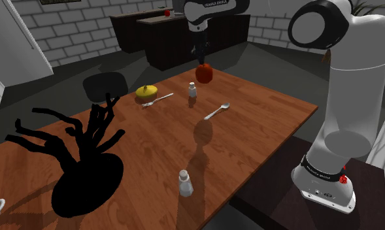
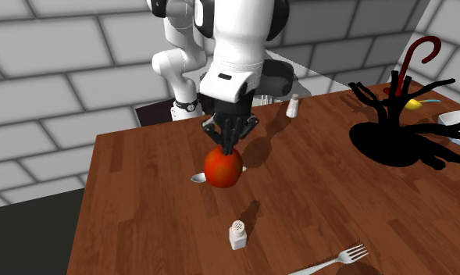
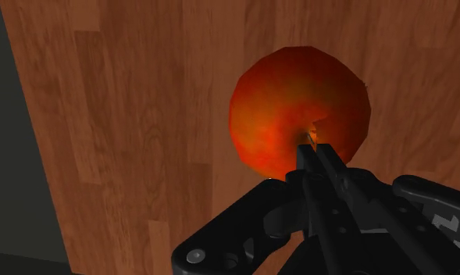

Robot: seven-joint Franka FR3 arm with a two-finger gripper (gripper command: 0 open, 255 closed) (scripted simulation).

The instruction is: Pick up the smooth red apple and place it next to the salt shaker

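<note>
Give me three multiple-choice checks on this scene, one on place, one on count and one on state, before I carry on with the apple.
1. The silver fork lies: A) beside the yellow rounded thing; B) inside a bowl; C) on the floor.
2. How many small white shakers stand on the brown wooden table? A) one; B) two; C) four.
3. The smooth red apple is: A) resting on the table; B) clasped in the black pincer, off the table; C) cut in half.
Answers: 1 A, its tines end at the yellow thing. 2 B, one stands near the apple and one near the table's front edge. 3 B, the pincer grips the apple's top, and its shadow lies on the wood below.
</note>
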